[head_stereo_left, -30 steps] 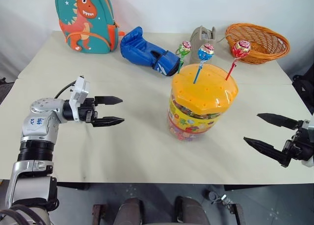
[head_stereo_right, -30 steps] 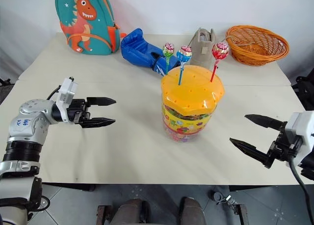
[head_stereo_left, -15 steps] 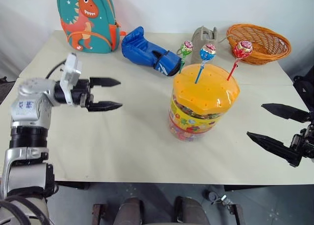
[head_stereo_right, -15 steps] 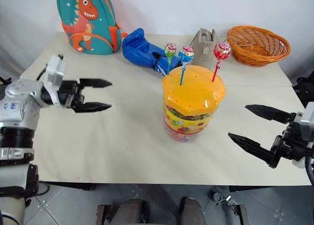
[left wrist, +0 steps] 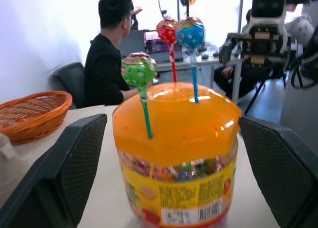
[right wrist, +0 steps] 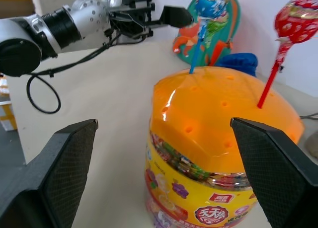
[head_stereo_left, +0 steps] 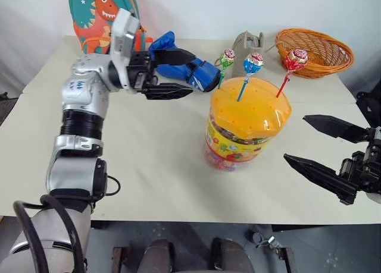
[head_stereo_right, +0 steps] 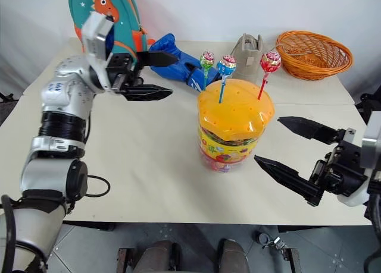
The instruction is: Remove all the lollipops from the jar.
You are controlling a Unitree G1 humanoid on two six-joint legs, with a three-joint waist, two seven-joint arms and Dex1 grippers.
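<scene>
The jar [head_stereo_left: 246, 130] stands upright on the beige table [head_stereo_left: 149, 166], its orange domed lid bearing all three lollipops — green [head_stereo_left: 225, 59] at about 11 o'clock, blue [head_stereo_left: 252, 63] near 12, red [head_stereo_left: 295, 59] at 2. Since a second ago the left gripper [head_stereo_left: 183, 74] has risen and swung in toward the jar, now level at its 10 o'clock in front of the blue boxing glove [head_stereo_left: 178, 63], fingers spread and empty. The right gripper [head_stereo_left: 309, 143] has edged closer to the jar's 4 o'clock side — also spread wide, holding nothing.
</scene>
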